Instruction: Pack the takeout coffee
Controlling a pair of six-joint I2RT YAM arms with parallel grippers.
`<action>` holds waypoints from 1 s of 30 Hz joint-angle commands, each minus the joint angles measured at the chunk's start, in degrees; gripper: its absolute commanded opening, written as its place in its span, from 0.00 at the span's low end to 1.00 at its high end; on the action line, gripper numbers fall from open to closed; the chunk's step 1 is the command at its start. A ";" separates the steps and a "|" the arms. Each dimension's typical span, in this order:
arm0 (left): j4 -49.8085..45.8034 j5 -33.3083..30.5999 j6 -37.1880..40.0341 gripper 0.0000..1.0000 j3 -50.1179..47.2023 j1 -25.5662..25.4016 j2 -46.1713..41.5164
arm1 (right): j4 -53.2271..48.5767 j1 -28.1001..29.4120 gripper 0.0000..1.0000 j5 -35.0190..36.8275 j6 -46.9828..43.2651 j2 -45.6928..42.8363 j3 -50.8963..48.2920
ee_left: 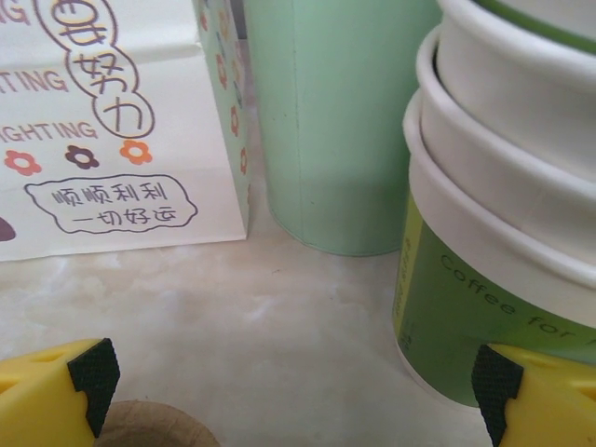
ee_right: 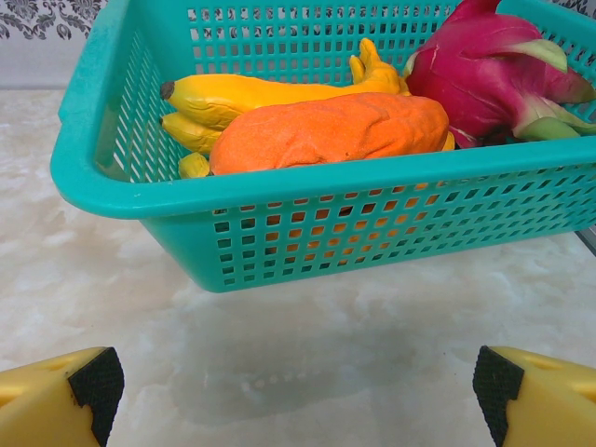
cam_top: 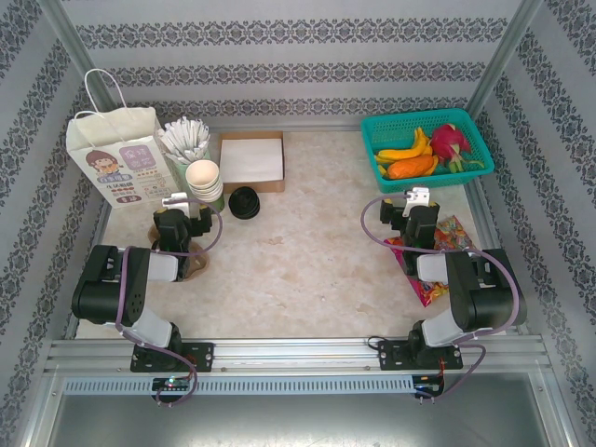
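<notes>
The takeout coffee (cam_top: 245, 202) is set on the table (cam_top: 307, 256) near the left gripper (cam_top: 180, 199), to its right, outside its jaws. That gripper and the right gripper (cam_top: 417, 196) are spread wide, nothing grasped.

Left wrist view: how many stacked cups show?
3, nested at right: green-sided bottom cup, middle cup, top cup. More may be cropped above.

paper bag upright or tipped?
Upright. The paper bag stands on its base at the far left of the table, handle up; the left wrist view shows its bottom edge flat on it.
</notes>
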 commanded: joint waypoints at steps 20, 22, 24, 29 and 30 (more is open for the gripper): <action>-61.50 -6.62 -32.68 1.00 20.58 -11.54 -32.04 | -42.51 2.58 0.98 -13.05 17.80 -32.89 5.85; -70.76 -5.66 -40.26 0.99 23.75 -11.54 -32.67 | -45.75 3.31 0.98 -15.19 23.41 -35.20 6.62; -78.04 -4.48 -44.30 1.00 26.47 -11.57 -32.69 | -48.91 3.62 0.98 -14.54 30.36 -36.67 7.13; -90.56 0.48 -46.10 1.00 33.81 -11.51 -30.70 | -57.99 3.72 0.98 -18.78 39.28 -33.95 11.09; -92.76 1.27 -46.11 1.00 35.62 -11.53 -29.66 | -60.45 3.84 0.98 -18.91 40.62 -32.65 12.32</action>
